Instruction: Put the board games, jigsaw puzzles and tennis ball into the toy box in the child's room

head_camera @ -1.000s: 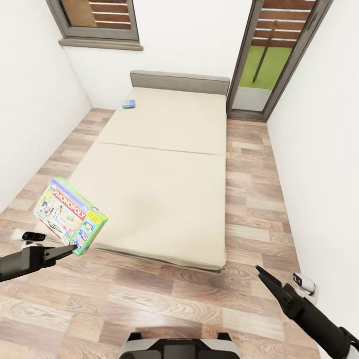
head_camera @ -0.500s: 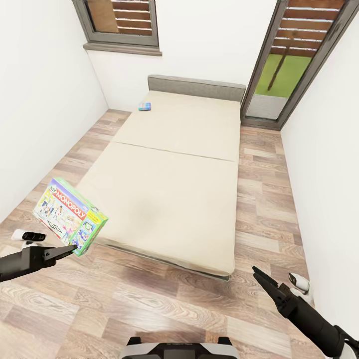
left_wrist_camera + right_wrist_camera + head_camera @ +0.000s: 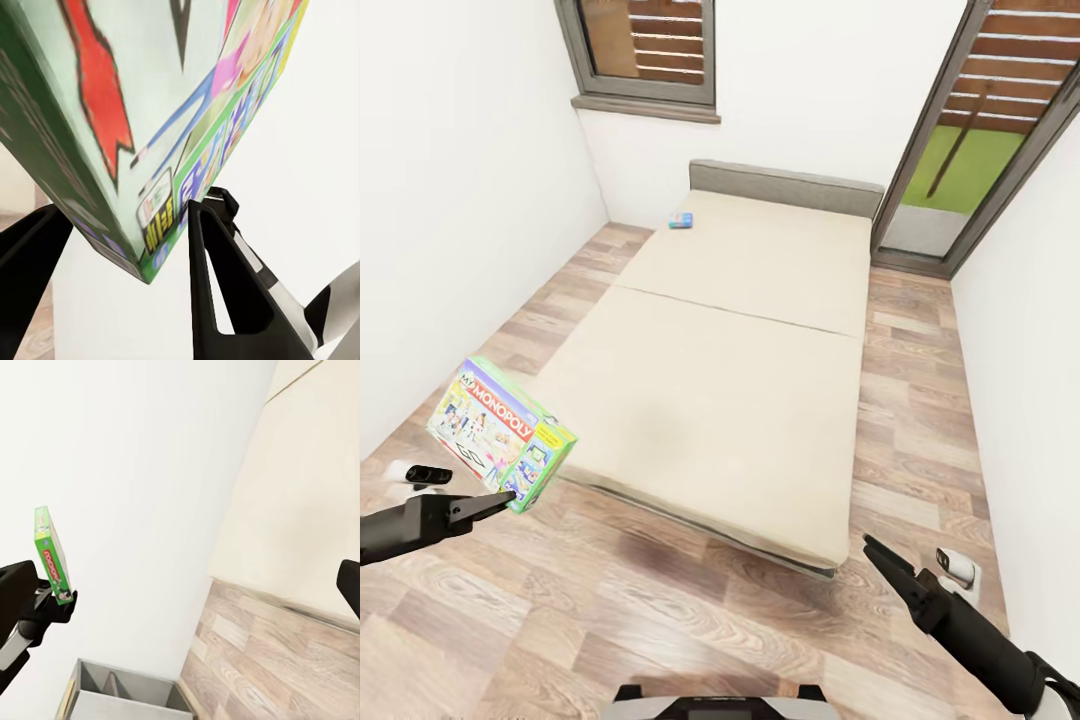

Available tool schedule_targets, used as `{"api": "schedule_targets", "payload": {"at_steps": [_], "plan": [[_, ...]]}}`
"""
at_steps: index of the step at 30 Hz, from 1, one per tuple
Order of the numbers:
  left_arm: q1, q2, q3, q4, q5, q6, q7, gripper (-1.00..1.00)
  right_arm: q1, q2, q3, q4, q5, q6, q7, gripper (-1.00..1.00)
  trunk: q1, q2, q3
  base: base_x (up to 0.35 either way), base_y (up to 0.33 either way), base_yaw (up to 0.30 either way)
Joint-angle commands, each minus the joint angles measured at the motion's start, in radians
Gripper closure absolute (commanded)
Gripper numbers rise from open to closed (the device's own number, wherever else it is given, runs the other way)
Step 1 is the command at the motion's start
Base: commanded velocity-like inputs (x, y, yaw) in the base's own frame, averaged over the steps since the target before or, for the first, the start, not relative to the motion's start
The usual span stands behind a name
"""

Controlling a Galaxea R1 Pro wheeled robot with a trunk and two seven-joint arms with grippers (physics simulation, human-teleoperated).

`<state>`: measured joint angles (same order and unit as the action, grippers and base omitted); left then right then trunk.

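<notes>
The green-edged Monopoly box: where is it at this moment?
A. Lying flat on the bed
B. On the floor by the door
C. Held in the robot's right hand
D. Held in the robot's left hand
D: the left hand is shut on the Monopoly box, holding it up off the floor.

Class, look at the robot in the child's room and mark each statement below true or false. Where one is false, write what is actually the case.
1. The left tool grips a green-edged Monopoly game box. True.
2. The right tool carries a yellow-green ball. False: it holds nothing.
3. A small blue flat box lies on the beige mattress of the bed near the grey headboard. True.
4. The Monopoly box rests flat on the wooden floor. False: it is held up in the air, tilted, by one lower corner.
5. The bed stands under a glass door. False: the headboard is against a white wall beside the door.
</notes>
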<state>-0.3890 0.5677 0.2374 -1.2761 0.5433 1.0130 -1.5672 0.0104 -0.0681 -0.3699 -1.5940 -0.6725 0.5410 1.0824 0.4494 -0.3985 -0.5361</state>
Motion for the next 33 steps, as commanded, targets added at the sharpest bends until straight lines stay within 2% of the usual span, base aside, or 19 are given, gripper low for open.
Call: {"api": "schedule_targets", "payload": {"at_steps": [1, 11, 14, 18, 22, 33], "plan": [[-0.001, 0.000, 0.000, 0.000, -0.001, 0.010, -0.004, 1.00, 0.000, 0.000, 0.000, 0.000, -0.007, 0.008, -0.002, -1.00, 0.001, -0.002, 0.000, 0.000, 0.000, 0.178], [-0.001, -0.004, 0.000, 0.000, -0.008, 0.009, -0.004, 1.00, 0.000, -0.001, -0.001, 0.000, -0.006, 0.008, -0.021, -1.00, 0.001, -0.002, 0.015, 0.000, 0.000, 0.174], [-0.001, -0.005, 0.001, 0.000, -0.040, 0.009, -0.004, 1.00, 0.000, -0.002, -0.002, 0.000, 0.006, 0.008, -0.040, -1.00, 0.001, -0.002, 0.019, 0.000, 0.000, 0.170], [-0.001, -0.006, 0.005, 0.001, -0.091, 0.009, -0.004, 1.00, 0.000, -0.001, -0.002, 0.000, 0.043, 0.008, -0.051, -1.00, 0.001, -0.002, 0.025, 0.000, 0.000, 0.169], [-0.001, -0.007, 0.007, 0.001, -0.114, 0.009, -0.004, 1.00, 0.000, 0.000, -0.003, 0.000, 0.076, 0.008, -0.054, -1.00, 0.001, -0.002, 0.031, 0.000, 0.000, 0.168], [-0.002, -0.008, 0.007, 0.001, -0.124, 0.009, -0.004, 1.00, 0.000, 0.001, -0.003, 0.000, 0.094, 0.008, -0.057, -1.00, 0.001, -0.002, 0.047, 0.000, 0.000, 0.168]]}}
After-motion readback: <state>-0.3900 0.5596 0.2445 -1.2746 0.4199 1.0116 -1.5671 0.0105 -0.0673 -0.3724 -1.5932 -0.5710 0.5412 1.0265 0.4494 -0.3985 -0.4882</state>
